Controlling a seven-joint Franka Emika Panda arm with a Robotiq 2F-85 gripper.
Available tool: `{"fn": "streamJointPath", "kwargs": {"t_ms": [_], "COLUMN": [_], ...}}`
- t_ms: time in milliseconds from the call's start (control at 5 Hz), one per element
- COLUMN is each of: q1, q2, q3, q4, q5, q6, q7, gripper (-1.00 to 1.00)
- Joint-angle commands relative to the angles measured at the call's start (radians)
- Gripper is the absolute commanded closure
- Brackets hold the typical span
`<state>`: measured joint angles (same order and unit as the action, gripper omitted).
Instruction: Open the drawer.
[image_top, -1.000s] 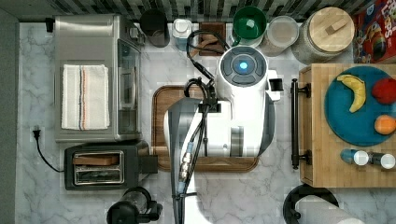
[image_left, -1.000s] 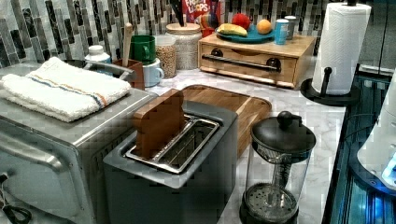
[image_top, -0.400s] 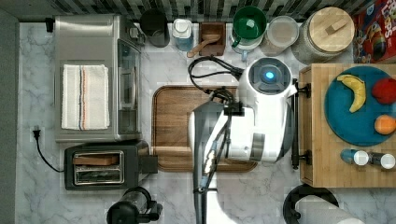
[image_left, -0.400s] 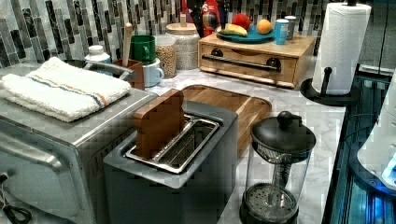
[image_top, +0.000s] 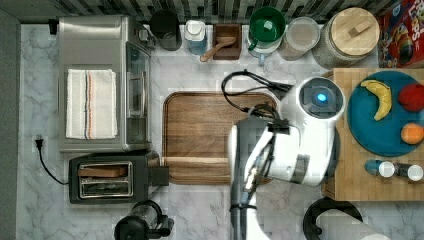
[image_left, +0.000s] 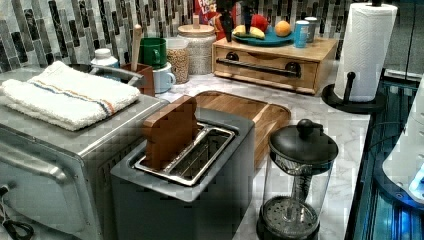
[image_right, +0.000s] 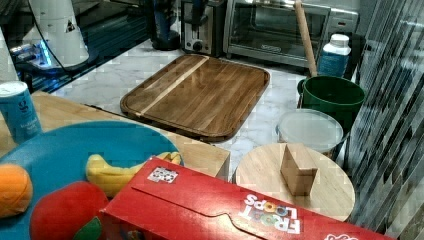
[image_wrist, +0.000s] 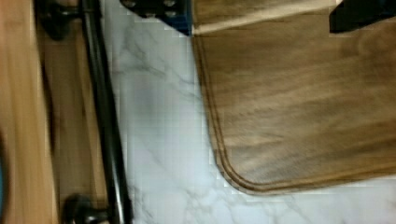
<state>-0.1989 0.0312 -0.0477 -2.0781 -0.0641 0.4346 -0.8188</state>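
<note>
drawer sat shut in its cabinet at the left view's far end of the table, under the fruit plate. my arm hung over the handle beside the tray. jaws' state: open.

A strip of bare marble counter runs between the drawer front with its black bar handle and the brown wooden tray; nothing lies on that strip; in the left view, the paper towel stand closes its right end and the glass jars its left; fruit and shakers crowd the cabinet top.
</note>
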Motion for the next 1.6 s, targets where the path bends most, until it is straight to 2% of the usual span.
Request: {"fn": "streamJointPath", "kwargs": {"t_ms": [200,600,1000,1200,1600], "q1": [-0.055,-0.098,-0.118,-0.130,-0.124], "q2": [-0.047,-0.029,0.013,0.029,0.079], "q3": [-0.045,-0.050,-0.074,-0.065,-0.068], "q4": [-0.069,-0.122,-0.147,-0.166,-0.244], "q5": [-0.044,-0.093,-0.086,-0.091,-0.145], "q6": [0.134,0.253,0.345,0.389,0.600], "q7": [-0.239,-0.326,-0.400,-0.378,-0.273], "gripper": [-1.00,-1.00,-1.00,-1.00,-1.00]}}
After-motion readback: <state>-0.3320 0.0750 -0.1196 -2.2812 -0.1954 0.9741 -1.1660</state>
